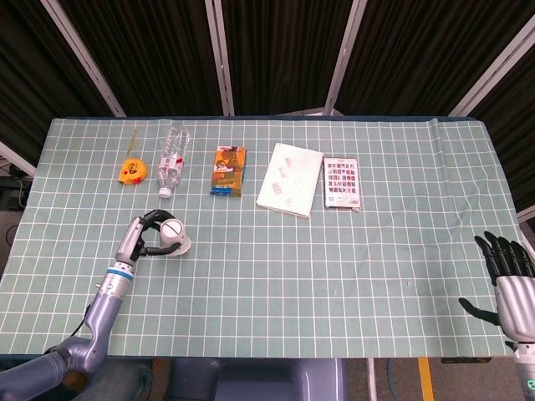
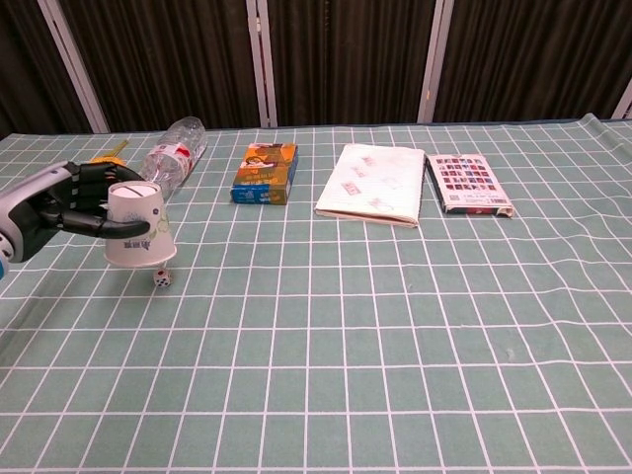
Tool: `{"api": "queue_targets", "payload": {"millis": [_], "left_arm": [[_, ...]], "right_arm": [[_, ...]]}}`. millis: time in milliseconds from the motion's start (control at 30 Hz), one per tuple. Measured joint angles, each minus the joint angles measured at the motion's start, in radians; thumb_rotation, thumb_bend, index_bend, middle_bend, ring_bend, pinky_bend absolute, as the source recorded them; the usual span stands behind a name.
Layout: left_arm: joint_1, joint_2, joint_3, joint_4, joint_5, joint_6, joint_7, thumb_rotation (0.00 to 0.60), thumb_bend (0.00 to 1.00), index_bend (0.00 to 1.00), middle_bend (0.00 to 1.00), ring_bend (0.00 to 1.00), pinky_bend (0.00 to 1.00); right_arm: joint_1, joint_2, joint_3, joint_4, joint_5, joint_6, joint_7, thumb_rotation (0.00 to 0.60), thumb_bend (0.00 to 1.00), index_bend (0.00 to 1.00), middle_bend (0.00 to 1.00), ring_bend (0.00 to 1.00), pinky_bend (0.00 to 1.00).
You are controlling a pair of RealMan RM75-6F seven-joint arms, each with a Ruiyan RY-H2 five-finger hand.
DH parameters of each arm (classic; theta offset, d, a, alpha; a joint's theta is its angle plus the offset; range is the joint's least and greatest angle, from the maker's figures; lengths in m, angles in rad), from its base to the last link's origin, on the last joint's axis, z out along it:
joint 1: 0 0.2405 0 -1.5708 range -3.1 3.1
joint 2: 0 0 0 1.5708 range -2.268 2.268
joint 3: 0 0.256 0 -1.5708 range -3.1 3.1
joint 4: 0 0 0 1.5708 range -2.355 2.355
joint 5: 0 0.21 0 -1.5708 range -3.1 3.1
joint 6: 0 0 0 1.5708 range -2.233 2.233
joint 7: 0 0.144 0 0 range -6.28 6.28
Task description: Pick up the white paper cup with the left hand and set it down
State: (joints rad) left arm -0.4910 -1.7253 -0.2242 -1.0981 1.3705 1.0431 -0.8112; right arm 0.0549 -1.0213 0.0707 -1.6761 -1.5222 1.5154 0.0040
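My left hand (image 1: 144, 234) (image 2: 71, 201) grips the white paper cup (image 1: 174, 236) (image 2: 138, 225), fingers wrapped round its side. The cup is upside down, wide rim downward, just above the green mat at the front left. A small white die (image 2: 163, 278) lies right under the cup's near rim; the head view hides it. At the table's front right edge my right hand (image 1: 510, 277) hangs with its fingers spread and nothing in it; the chest view does not show it.
Along the back row lie a yellow tape measure (image 1: 131, 170), a plastic water bottle (image 1: 171, 158) on its side, an orange-blue box (image 1: 227, 170), a white booklet (image 1: 289, 178) and a patterned card pack (image 1: 342, 182).
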Motion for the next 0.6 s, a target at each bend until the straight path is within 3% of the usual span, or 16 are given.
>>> {"api": "queue_targets", "payload": {"millis": [233, 300, 367, 433, 500, 600], "left_arm": [[-0.016, -0.048, 0.011, 0.066, 0.000, -0.014, -0.040, 0.600, 0.20, 0.41, 0.39, 0.33, 0.43], [-0.017, -0.061, 0.016, 0.085, 0.005, -0.009, -0.047, 0.600, 0.19, 0.36, 0.30, 0.27, 0.39], [-0.019, -0.072, 0.029, 0.104, 0.020, -0.004, -0.064, 0.600, 0.11, 0.19, 0.09, 0.09, 0.25], [-0.021, -0.073, 0.047, 0.111, 0.041, -0.003, -0.084, 0.600, 0.04, 0.05, 0.00, 0.01, 0.10], [-0.023, -0.071, 0.062, 0.115, 0.059, 0.000, -0.101, 0.600, 0.02, 0.00, 0.00, 0.00, 0.02], [-0.021, -0.067, 0.074, 0.120, 0.080, 0.023, -0.113, 0.600, 0.01, 0.00, 0.00, 0.00, 0.00]], "right_arm": [[0.001, 0.000, -0.001, 0.001, 0.001, -0.004, 0.001, 0.600, 0.00, 0.00, 0.00, 0.00, 0.00], [0.002, -0.001, -0.001, 0.001, 0.000, -0.006, -0.001, 0.600, 0.00, 0.00, 0.00, 0.00, 0.00], [0.003, -0.002, -0.001, 0.001, 0.001, -0.007, -0.003, 0.600, 0.00, 0.00, 0.00, 0.00, 0.00], [0.004, -0.002, -0.001, 0.001, 0.002, -0.008, -0.003, 0.600, 0.00, 0.00, 0.00, 0.00, 0.00], [0.004, -0.002, -0.001, 0.001, 0.003, -0.008, -0.003, 0.600, 0.00, 0.00, 0.00, 0.00, 0.00], [0.004, -0.001, 0.000, 0.000, 0.004, -0.008, -0.001, 0.600, 0.00, 0.00, 0.00, 0.00, 0.00]]}}
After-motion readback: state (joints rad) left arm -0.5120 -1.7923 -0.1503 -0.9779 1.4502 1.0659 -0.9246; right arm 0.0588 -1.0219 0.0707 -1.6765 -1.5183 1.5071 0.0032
